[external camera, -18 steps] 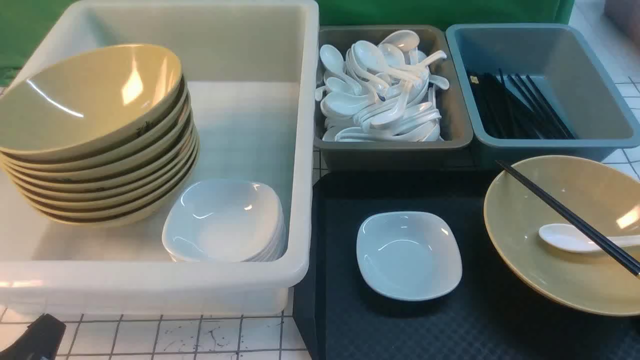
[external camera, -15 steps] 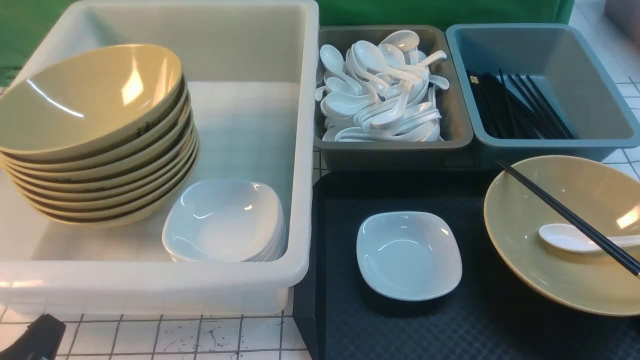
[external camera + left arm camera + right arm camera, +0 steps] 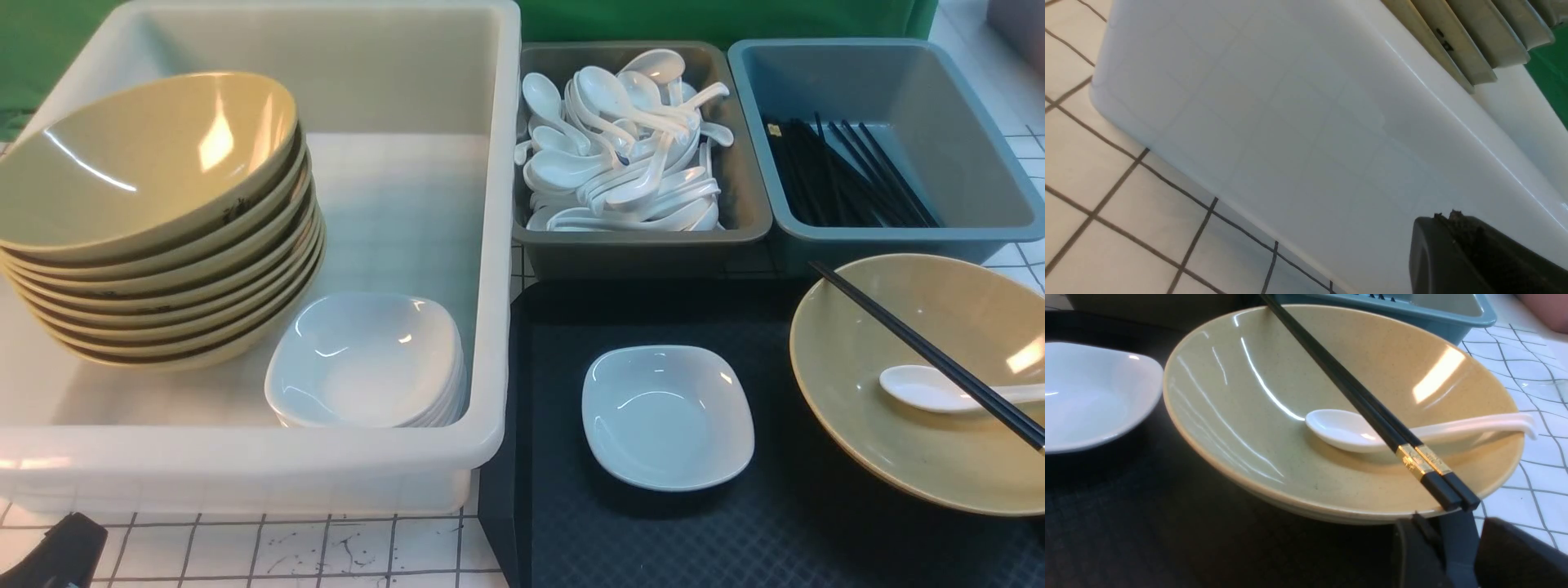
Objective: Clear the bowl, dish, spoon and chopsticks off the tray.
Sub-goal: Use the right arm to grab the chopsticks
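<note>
The black tray (image 3: 653, 539) lies at the front right. On it stand the small white dish (image 3: 668, 416) and, further right, the olive-yellow bowl (image 3: 865, 408). The white spoon (image 3: 922, 388) lies inside the bowl, and the black chopsticks (image 3: 922, 352) rest across the bowl's rim above it. In the right wrist view my right gripper (image 3: 1453, 522) is open and empty, just short of the bowl (image 3: 1241, 416) rim, below the gold-banded ends of the chopsticks (image 3: 1345, 381). The spoon (image 3: 1347, 433) and dish (image 3: 1086, 400) show there too. My left gripper (image 3: 1443, 218) is shut beside the tub's outer wall.
A white tub (image 3: 498, 245) at the left holds a stack of olive bowls (image 3: 155, 220) and a stack of white dishes (image 3: 367, 359). Behind the tray stand a grey bin (image 3: 653, 253) full of spoons and a blue bin (image 3: 898, 241) with chopsticks.
</note>
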